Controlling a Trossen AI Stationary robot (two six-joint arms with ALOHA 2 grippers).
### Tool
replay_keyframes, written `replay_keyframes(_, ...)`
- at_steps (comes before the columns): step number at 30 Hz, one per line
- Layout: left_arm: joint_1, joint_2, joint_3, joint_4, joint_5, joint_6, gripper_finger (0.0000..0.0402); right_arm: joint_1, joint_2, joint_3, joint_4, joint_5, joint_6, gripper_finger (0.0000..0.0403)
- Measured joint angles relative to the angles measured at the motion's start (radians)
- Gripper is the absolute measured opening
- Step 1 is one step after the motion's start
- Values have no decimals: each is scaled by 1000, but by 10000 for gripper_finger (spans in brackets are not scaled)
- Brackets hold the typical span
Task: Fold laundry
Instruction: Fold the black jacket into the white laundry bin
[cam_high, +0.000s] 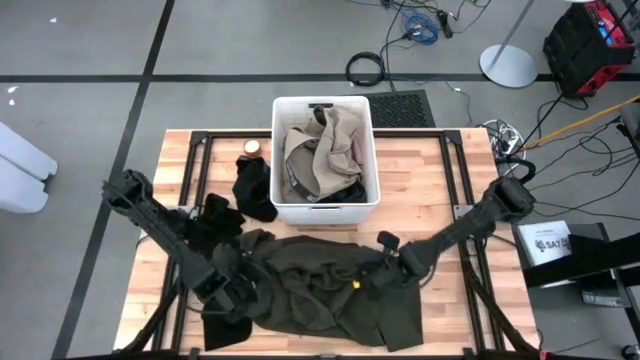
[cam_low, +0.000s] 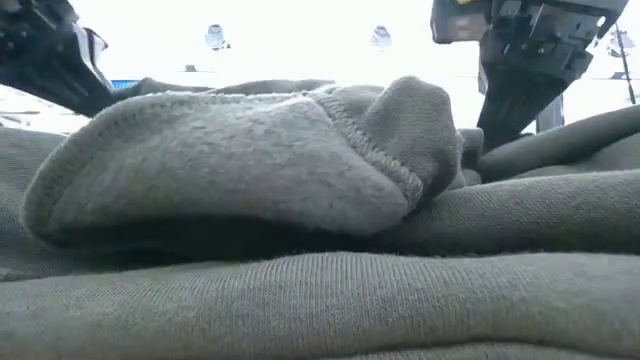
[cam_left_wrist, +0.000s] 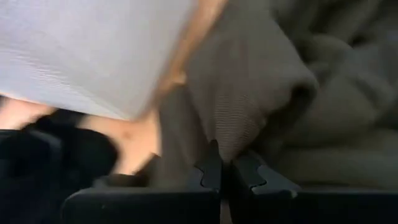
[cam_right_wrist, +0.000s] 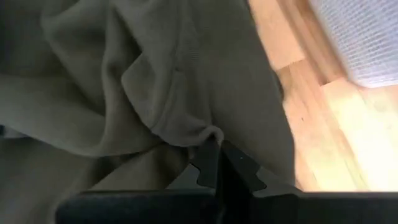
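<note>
A large dark olive-grey garment (cam_high: 310, 285) lies crumpled across the near middle of the table; it fills the low view (cam_low: 250, 170). My left gripper (cam_high: 240, 272) is at its left part, shut on cloth (cam_left_wrist: 225, 167). My right gripper (cam_high: 378, 272) is at its right part, also shut on cloth (cam_right_wrist: 217, 152). A beige-tan garment (cam_high: 330, 145) lies bunched in the white bin (cam_high: 372, 150). Black garments (cam_high: 255, 190) lie on the table left of the bin. My left gripper pinches a ridge of the olive garment's cloth (cam_left_wrist: 214, 134) between its two shut fingers, slanting down from the table's left. One layer or several, I cannot tell. The cloth around it lies slack on the table. My right gripper pinches a small bunched fold of the olive garment (cam_right_wrist: 208, 134) between its fingertips, slanting steeply down from the table's right. The cloth beside the hold sags in loose folds and rests on the table.
The white bin stands at the table's far middle. A small round tan thing (cam_high: 252, 148) sits left of it. More black cloth (cam_high: 220, 325) lies at the near left edge. Bare wood (cam_high: 450, 300) shows to the right of the olive garment.
</note>
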Motion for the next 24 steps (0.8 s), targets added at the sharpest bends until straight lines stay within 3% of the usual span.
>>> replay_keyframes(5,92,0,-3,65,385,172,5,-75,-1,-57,65,-298,-48,0)
replay_keyframes(7,124,0,-3,60,500,218,8,-88,-1,-57,77,-369,-53,0)
replay_keyframes(14,181,-3,5,48,532,299,62,-102,-1,26,33,-402,-100,29)
replay_keyframes(19,193,-3,64,-13,533,329,110,-103,0,183,-132,-426,-105,95)
replay_keyframes(24,187,-4,167,-140,518,313,128,-63,0,353,-297,-424,-34,165)
